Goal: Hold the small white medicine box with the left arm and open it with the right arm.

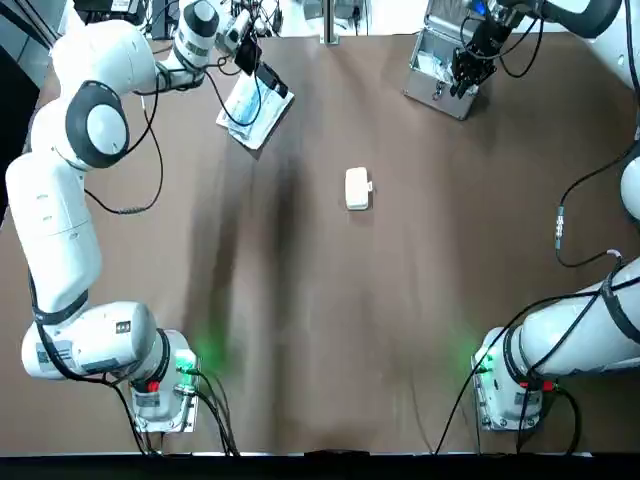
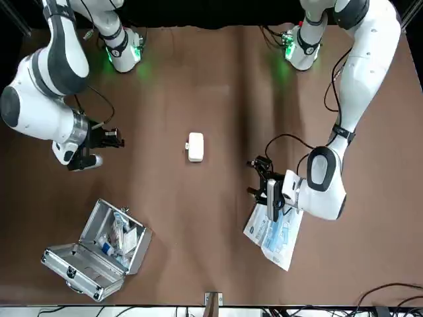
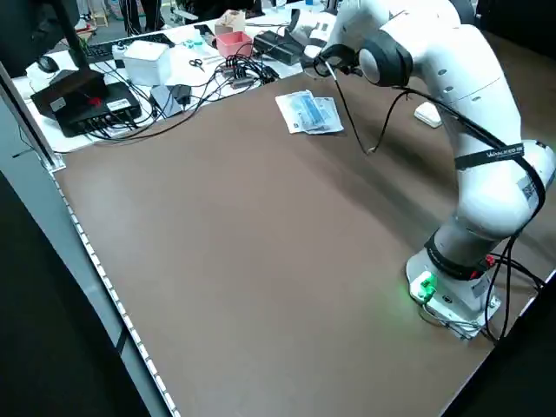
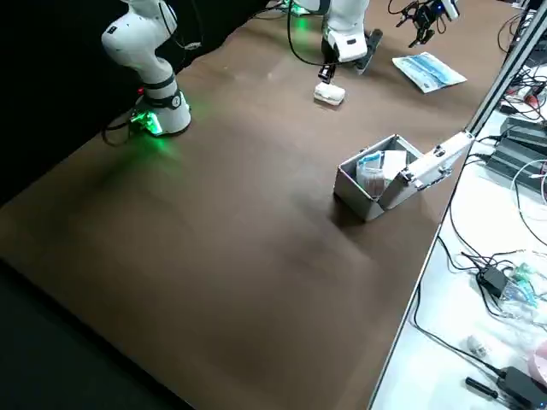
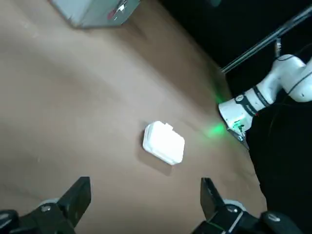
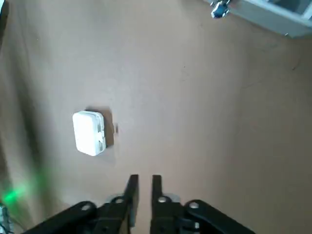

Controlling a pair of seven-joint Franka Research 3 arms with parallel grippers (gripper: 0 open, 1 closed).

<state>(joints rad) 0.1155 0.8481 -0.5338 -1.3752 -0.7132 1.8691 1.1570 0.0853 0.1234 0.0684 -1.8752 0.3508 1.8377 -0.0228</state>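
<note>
The small white medicine box point(image 1: 357, 188) lies shut in the middle of the brown table point(image 1: 330, 330), with nothing touching it. It also shows in the front view as the box point(image 2: 195, 146). My left gripper point(image 1: 255, 62) hovers at the far left, well away from the box. In its wrist view the left gripper point(image 5: 144, 197) is wide open with nothing in it, and the box point(image 5: 164, 142) lies ahead of it. My right gripper point(image 1: 468, 72) hangs at the far right some way from a metal case. In the right wrist view the right gripper point(image 6: 144, 187) is shut and empty, with the box point(image 6: 88, 132) some way off.
An open metal case point(image 1: 443, 62) holding supplies stands at the far right corner. A blue and white packet point(image 1: 255, 110) lies flat just under my left gripper. Both arm bases point(image 1: 165, 385) sit at the near edge.
</note>
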